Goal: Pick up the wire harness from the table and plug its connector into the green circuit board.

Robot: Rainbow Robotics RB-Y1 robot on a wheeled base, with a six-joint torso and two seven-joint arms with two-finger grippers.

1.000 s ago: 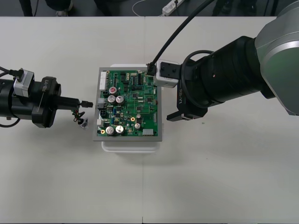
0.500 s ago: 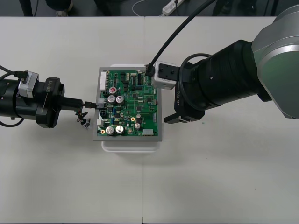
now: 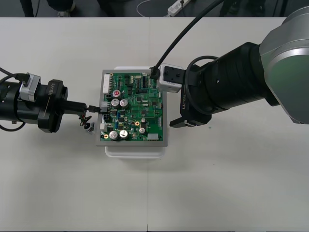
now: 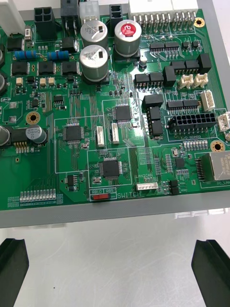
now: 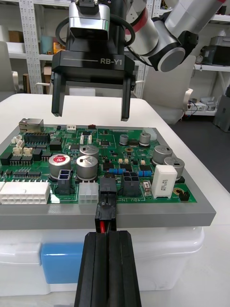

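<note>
The green circuit board (image 3: 140, 108) lies on its white base (image 3: 135, 151) at mid-table. My left gripper (image 3: 91, 108) reaches in from the left, shut on the harness's wires just behind the black plug (image 3: 99, 108). In the left wrist view, the fingers (image 5: 108, 268) pinch the wires behind the plug (image 5: 106, 211), whose front end looks seated in a black socket on the board's (image 5: 139, 158) near edge. The wires and metal socket (image 3: 87, 125) dangle beside the board's left edge. My right gripper (image 3: 170, 101) hovers open over the board's right side; its fingers (image 4: 211, 268) stand wide apart short of the board (image 4: 120, 120).
In the left wrist view the right gripper (image 5: 91, 103) hangs over the board's far edge with its camera on top. A black cable (image 3: 188, 29) arcs from the right arm toward the table's far edge. Bare table surrounds the base (image 5: 158, 259).
My left gripper has moved right with the plug, carrying it from a gap beside the board up to the board's left edge. The right arm has lowered slightly.
</note>
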